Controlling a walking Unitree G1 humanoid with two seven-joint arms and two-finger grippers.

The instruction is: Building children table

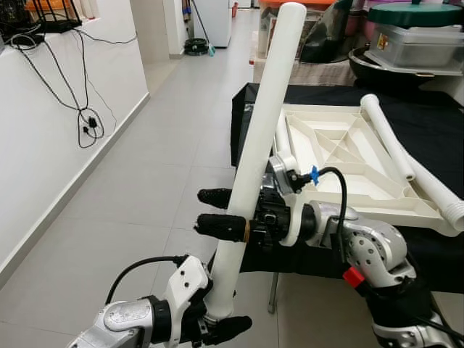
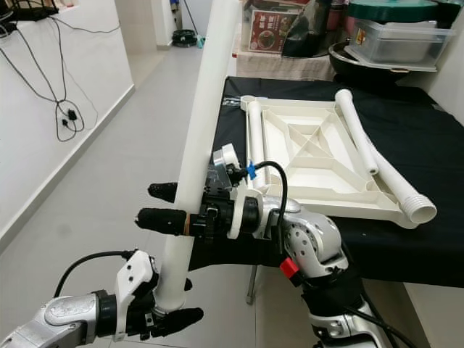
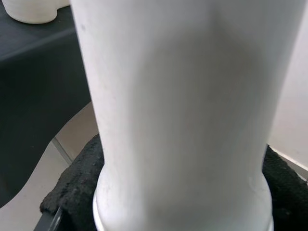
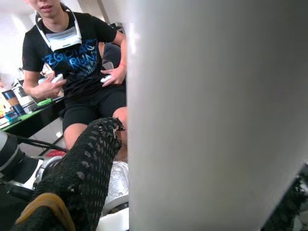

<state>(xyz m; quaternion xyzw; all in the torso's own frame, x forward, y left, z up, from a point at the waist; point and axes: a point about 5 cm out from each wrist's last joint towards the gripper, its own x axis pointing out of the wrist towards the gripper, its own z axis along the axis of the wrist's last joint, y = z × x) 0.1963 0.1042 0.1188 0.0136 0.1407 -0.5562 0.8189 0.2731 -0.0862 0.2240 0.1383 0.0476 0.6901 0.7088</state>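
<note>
A long white table leg [image 1: 259,145] stands tilted in front of me, held by both grippers. My left gripper [image 1: 220,319] is shut on its lower, collared end [image 3: 183,202]. My right gripper [image 1: 217,211] is shut on its middle, one black finger [image 1: 221,226] in front and one behind. The white ribbed tabletop [image 1: 341,148] lies upside down on the black-covered table [image 1: 428,123] to the right. More white legs [image 1: 391,141] lie along the tabletop's right side, and another [image 2: 254,134] lies along its left edge.
Tiled floor [image 1: 145,188] stretches ahead on the left beside a white wall with hanging cables [image 1: 87,123]. Boxes and a lidded container [image 1: 413,40] crowd the back right. A seated person [image 4: 72,57] in a black T-shirt holds controllers.
</note>
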